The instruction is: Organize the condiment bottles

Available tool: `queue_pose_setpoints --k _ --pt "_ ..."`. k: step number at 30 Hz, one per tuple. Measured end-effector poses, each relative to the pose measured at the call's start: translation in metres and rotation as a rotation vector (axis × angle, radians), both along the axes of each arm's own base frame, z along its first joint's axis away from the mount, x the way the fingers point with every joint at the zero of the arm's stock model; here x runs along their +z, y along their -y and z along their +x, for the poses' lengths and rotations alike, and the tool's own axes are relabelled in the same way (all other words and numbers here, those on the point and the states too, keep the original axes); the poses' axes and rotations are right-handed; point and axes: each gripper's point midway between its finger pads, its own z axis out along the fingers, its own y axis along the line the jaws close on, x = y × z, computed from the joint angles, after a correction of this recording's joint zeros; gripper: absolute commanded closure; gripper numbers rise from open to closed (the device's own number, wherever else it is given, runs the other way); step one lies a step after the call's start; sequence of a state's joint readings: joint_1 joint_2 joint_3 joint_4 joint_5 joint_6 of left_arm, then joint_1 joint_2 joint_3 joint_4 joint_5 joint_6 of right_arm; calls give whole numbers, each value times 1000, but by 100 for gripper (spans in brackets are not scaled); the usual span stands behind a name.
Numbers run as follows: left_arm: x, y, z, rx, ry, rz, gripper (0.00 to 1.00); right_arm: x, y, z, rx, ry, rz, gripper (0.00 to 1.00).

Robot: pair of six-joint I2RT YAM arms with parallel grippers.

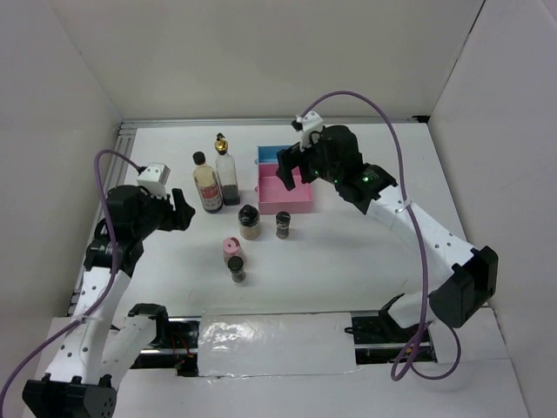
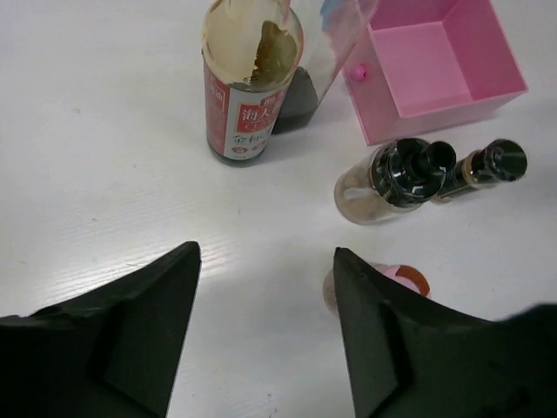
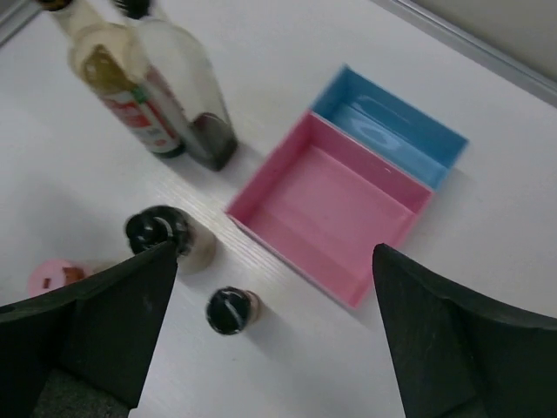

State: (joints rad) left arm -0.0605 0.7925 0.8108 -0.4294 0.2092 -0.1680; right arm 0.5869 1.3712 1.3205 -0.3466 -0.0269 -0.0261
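Left tool (image 2: 265, 252) and right tool (image 3: 274, 251) gape empty. Left of the pink tray (image 1: 291, 206) stand a red-and-white-labelled bottle (image 1: 207, 185) and a clear gold-spouted bottle (image 1: 227, 178). Three black-lidded jars (image 1: 249, 222) and one pink-lidded jar (image 1: 231, 248) cluster before it, with open table (image 1: 365, 261) around.

The desk (image 1: 348, 261) is white. Upper centre sit a pink tray (image 1: 285, 207) and a blue tray (image 1: 266, 154). The tall bottle (image 1: 207, 187) has a black cap and a red-and-white label. The clear bottle (image 1: 227, 181) has dark contents and a gold spout. One pink-lidded jar (image 1: 231, 246); three black-lidded jars (image 1: 249, 218) (image 1: 283, 223) (image 1: 237, 270).
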Motion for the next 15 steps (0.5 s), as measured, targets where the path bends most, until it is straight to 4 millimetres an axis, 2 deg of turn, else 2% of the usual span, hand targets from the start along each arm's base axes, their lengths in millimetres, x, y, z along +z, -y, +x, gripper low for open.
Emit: queue_pose_setpoints --k 2,6,12,15 --pt "3 -1 -7 -2 14 3 19 6 -27 -5 102 23 17 0" --pt "9 -1 -16 -5 46 3 17 12 -73 -9 299 89 56 0" --pt "7 -3 -18 3 41 5 17 3 -128 12 509 129 85 0" --pt "4 -3 -19 3 32 6 16 -4 -147 22 573 138 108 1"
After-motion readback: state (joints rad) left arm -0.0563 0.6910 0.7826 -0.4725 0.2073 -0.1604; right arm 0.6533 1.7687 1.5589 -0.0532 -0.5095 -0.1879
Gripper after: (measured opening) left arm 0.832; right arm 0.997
